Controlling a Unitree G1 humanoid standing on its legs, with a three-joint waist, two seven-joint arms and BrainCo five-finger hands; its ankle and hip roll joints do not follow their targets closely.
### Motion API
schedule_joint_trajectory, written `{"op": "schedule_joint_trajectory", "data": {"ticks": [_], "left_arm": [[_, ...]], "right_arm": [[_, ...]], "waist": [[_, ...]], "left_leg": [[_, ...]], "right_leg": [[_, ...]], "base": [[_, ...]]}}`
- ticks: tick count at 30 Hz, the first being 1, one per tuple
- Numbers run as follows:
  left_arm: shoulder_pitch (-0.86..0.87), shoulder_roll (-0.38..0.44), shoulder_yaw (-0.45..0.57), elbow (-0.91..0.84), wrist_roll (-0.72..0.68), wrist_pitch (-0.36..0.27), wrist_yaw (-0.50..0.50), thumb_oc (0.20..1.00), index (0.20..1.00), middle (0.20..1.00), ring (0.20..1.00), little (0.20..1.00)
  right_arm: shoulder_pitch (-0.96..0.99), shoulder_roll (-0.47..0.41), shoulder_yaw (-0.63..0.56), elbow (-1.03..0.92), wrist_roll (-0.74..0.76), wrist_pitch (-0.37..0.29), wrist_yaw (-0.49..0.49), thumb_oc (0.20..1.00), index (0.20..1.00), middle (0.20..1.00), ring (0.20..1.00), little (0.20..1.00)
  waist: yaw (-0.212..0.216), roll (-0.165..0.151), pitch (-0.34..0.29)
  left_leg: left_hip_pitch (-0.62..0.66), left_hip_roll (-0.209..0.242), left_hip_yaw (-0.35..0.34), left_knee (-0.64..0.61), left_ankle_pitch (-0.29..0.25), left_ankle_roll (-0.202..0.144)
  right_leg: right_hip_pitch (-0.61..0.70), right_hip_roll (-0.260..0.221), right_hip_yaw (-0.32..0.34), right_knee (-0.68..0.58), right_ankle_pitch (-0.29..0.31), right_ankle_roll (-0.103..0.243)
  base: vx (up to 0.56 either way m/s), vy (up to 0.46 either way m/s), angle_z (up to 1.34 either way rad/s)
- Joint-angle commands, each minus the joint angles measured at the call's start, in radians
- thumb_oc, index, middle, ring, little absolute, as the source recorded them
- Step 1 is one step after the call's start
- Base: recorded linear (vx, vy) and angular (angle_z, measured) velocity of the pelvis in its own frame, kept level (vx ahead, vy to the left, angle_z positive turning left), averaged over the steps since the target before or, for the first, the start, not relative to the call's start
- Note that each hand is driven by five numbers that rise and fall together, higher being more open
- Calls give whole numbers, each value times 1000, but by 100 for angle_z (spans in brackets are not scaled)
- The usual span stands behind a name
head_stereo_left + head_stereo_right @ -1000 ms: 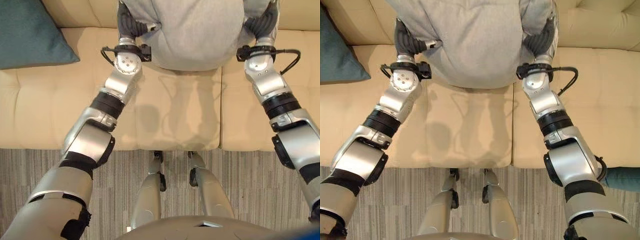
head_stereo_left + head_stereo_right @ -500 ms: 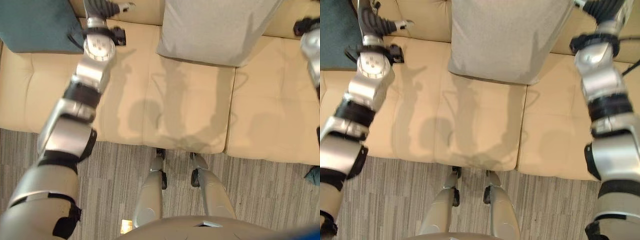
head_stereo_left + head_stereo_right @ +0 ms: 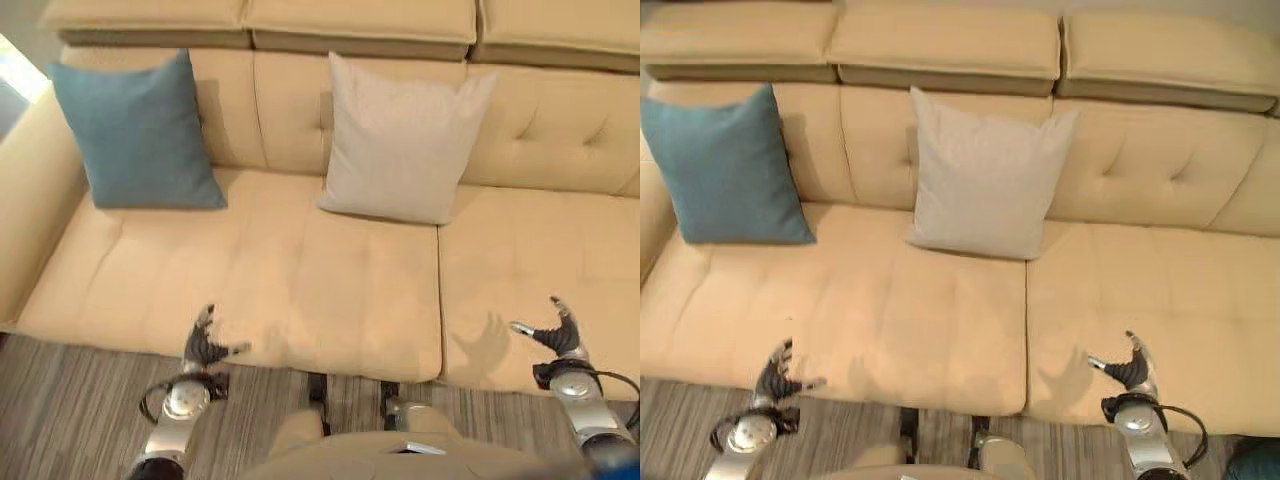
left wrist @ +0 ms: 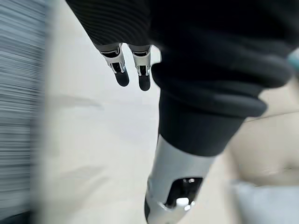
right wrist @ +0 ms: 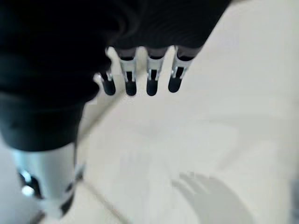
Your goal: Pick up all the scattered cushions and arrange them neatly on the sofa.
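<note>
A light grey cushion (image 3: 402,150) leans upright against the backrest at the middle of the cream sofa (image 3: 330,290). A teal cushion (image 3: 135,133) stands upright against the backrest at the left end. My left hand (image 3: 205,345) hovers open over the seat's front edge at the lower left, holding nothing. My right hand (image 3: 552,333) is open and empty over the front edge at the lower right. In the wrist views, the straight fingers (image 4: 122,75) of the left hand and the fingers (image 5: 151,85) of the right hand point at bare seat.
A bit of another teal cushion (image 3: 1257,463) lies on the striped grey carpet (image 3: 70,410) at the lower right corner. The sofa's left armrest (image 3: 30,200) rises at the left. The right seat section is bare.
Both hands let go of the grey cushion and drew back to the seat's front edge. The camera pulled back and tilted up, bringing the whole backrest into view.
</note>
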Motion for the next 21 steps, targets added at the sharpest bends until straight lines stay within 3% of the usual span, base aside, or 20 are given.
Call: {"op": "schedule_joint_trajectory", "data": {"ticks": [1, 5, 9, 11, 12, 13, 17, 21], "left_arm": [[-140, -19, 26, 101, 64, 9, -26, 1000, 1000, 1000, 1000, 1000], [-137, -64, 34, 336, 99, 26, -22, 1000, 1000, 1000, 1000, 1000], [-153, -81, 27, 427, 122, 31, -11, 1000, 1000, 1000, 1000, 1000], [-179, -104, 15, 479, 130, 29, -16, 1000, 1000, 1000, 1000, 1000], [-180, -105, 15, 479, 130, 28, -16, 1000, 1000, 1000, 1000, 1000], [-188, -109, 1, 487, 143, 27, -24, 1000, 1000, 1000, 1000, 1000], [-201, -123, -17, 482, 139, 30, -28, 1000, 1000, 1000, 1000, 1000], [-229, -130, -34, 478, 114, 32, -25, 1000, 1000, 1000, 1000, 1000]], "right_arm": [[-88, -1, 14, 20, -55, -17, 26, 1000, 1000, 1000, 1000, 1000], [-83, 40, 87, 184, -87, -13, 37, 1000, 1000, 1000, 1000, 1000], [-91, 63, 119, 293, -82, -4, 49, 1000, 1000, 1000, 1000, 1000], [-117, 74, 133, 375, -69, 5, 50, 1000, 1000, 1000, 1000, 1000], [-117, 74, 133, 376, -69, 5, 50, 1000, 1000, 1000, 1000, 1000], [-124, 76, 136, 406, -73, 9, 55, 1000, 1000, 1000, 1000, 1000], [-137, 77, 144, 436, -80, 21, 56, 1000, 1000, 1000, 1000, 1000], [-169, 99, 169, 467, -89, 47, 62, 1000, 1000, 1000, 1000, 1000]], "waist": [[15, -60, 14], [21, -73, 15], [25, -86, 34], [33, -101, 52], [32, -100, 52], [23, -100, 44], [4, -80, 30], [9, -88, 54]], "left_leg": [[53, 16, 38, 8, -38, -44], [94, 35, 46, 55, -58, -51], [81, 33, 39, 167, -105, -46], [58, -46, -29, 288, -197, -29], [55, -45, -30, 293, -200, -28], [62, -75, -42, 310, -228, -15], [105, -106, -65, 249, -240, 1], [108, -141, -105, 163, -193, 35]], "right_leg": [[63, -48, -7, 4, -44, 102], [132, -31, -2, 4, -71, 85], [162, -29, -1, 4, -75, 76], [153, -51, 5, 4, -61, 72], [154, -50, 3, 4, -61, 72], [143, -52, 8, 5, -50, 71], [93, -40, 24, 18, -19, 77], [-17, -57, 28, 127, 10, 103]], "base": [[-50, -68, 2], [-26, -72, 4], [-78, -71, 2], [-215, -4, -6], [-157, 33, -4], [-100, 63, -10], [-127, 117, -4], [-235, 109, -15]]}}
